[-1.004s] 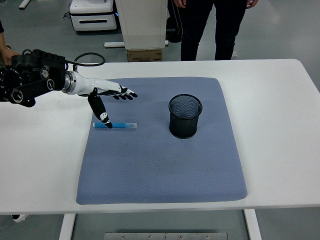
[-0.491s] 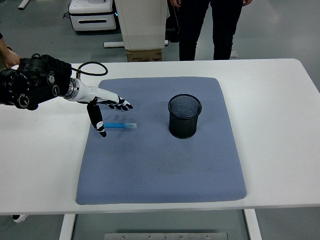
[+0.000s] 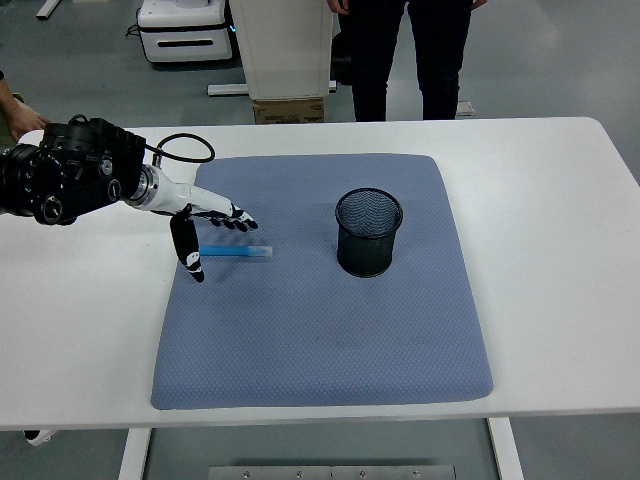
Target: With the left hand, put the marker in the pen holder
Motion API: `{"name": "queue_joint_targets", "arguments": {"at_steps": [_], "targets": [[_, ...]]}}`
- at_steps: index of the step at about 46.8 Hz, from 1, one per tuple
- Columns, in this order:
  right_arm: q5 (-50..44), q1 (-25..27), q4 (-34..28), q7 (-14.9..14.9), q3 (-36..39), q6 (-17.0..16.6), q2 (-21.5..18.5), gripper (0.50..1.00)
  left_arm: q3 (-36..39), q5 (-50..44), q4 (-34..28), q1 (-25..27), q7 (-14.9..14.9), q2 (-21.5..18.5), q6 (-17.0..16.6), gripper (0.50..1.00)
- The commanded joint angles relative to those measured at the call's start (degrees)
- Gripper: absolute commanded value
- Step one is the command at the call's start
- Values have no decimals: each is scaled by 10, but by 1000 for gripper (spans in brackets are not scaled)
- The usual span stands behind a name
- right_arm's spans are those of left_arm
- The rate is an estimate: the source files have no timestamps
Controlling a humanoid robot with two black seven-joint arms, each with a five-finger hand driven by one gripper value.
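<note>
A blue marker (image 3: pixel 237 252) with a pale cap lies flat on the blue-grey mat (image 3: pixel 320 330), left of centre. My left hand (image 3: pixel 205 232) hovers just over the marker's left end, fingers spread and thumb pointing down beside it, holding nothing. The black mesh pen holder (image 3: pixel 369 233) stands upright on the mat, to the right of the marker. The right arm does not show.
The mat covers the middle of the white table (image 3: pixel 560 250). A person in dark trousers (image 3: pixel 405 55) stands behind the far edge, beside a white cabinet (image 3: pixel 283 45) and a cardboard box (image 3: pixel 290 110). Another person's hand (image 3: pixel 22 115) shows at the left edge.
My left hand has drawn back to the left and slightly nearer me, its thumb sliding from the marker's left end to just beside it. The marker and holder have hardly moved.
</note>
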State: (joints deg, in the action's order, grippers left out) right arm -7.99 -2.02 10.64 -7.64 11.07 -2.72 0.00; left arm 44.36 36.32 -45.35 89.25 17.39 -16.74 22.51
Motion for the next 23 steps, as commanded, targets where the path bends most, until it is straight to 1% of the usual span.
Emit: {"name": "queue_joint_targets", "arguments": {"at_steps": [1,23], "targets": [[0,0,0,0,0,0,0,1000,0,5,0,0,0,0,0,1000],[0,0,0,0,0,0,0,1000,-1,6,0,1,2,8,-1,997]]}}
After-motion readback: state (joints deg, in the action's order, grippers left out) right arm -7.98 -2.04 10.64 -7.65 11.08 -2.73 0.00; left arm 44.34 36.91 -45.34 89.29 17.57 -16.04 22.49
